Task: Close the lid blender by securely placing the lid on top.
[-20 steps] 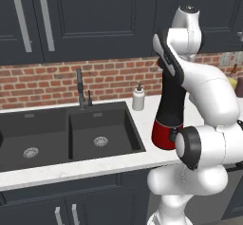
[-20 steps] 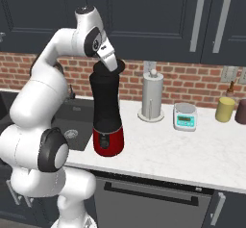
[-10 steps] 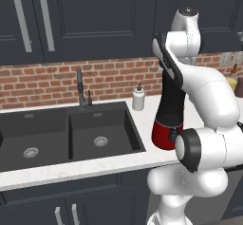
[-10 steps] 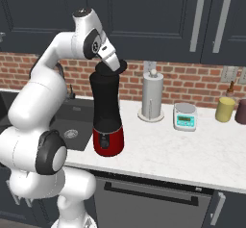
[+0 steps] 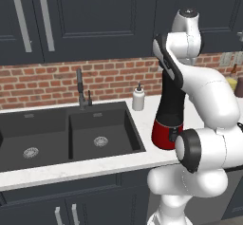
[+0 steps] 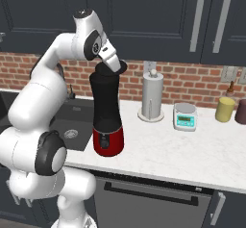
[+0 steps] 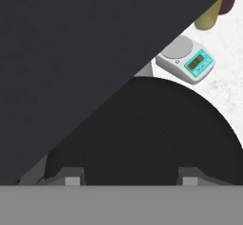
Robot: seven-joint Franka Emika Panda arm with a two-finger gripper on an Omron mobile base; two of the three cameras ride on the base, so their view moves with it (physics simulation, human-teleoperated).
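Two dark sink basins (image 5: 71, 134) are sunk into the white speckled table (image 6: 192, 159), well to the left of the jaws; each has a round metal drain in its floor and nothing else visible inside. Nearer the jaws, still on their left, a small white pump bottle (image 5: 138, 98) stands by the red brick wall. Directly beneath the jaws (image 6: 114, 66) is the tall blender (image 6: 106, 114): a matte black tapered jar on a glossy red rounded base with a small dark knob. Its round black lid (image 7: 142, 138) is just above the jar's top, off-centre and not yet seated. The jaws are partly open at that lid, though whether they actually clamp it cannot be told. The white arm rises, folds at the elbow and angles the hand downward. Right of the jaws stand an upright white paper-towel roll (image 6: 152, 97), a pale kitchen scale with a teal display (image 6: 185, 116) and a squat yellow jar (image 6: 225, 109).
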